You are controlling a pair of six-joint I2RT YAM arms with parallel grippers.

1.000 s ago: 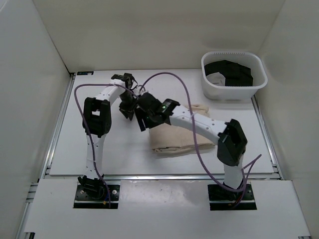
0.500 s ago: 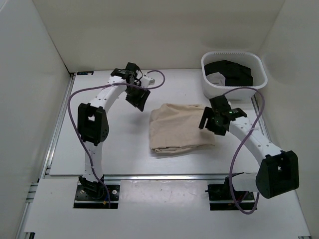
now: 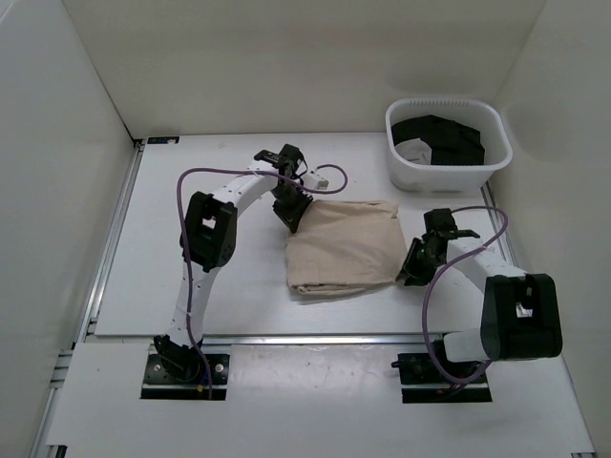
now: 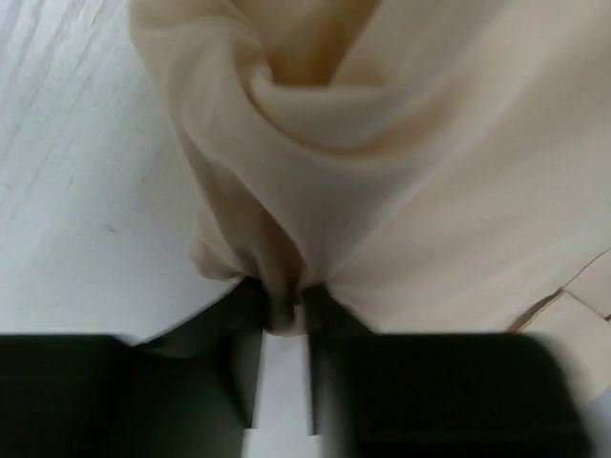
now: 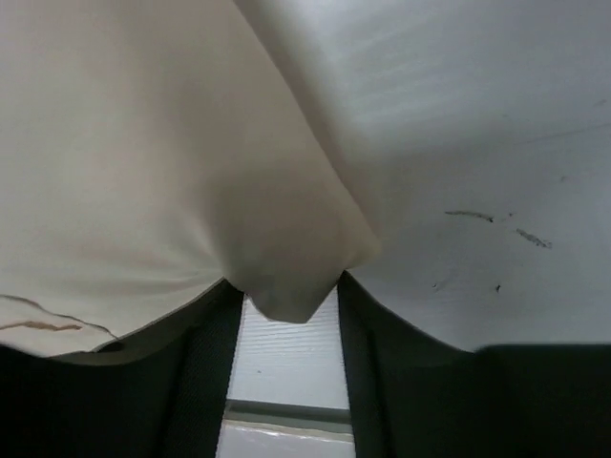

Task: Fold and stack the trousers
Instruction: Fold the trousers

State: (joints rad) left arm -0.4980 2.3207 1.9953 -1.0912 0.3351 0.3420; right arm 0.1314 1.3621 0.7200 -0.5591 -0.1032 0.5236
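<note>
left arm reaches over to the far left corner of the trousers [image 3: 346,246] — left gripper [image 3: 291,212] nearly closed, pinching a bunch of cloth. right arm bends low, right gripper [image 3: 410,267] at the near right corner, jaws partly apart with cloth between — clamped or not, i cannot tell. trousers lie folded mid-table [image 3: 191,277]; a basket [image 3: 406,164] of dark clothes [image 3: 444,138] sits far right.
</note>
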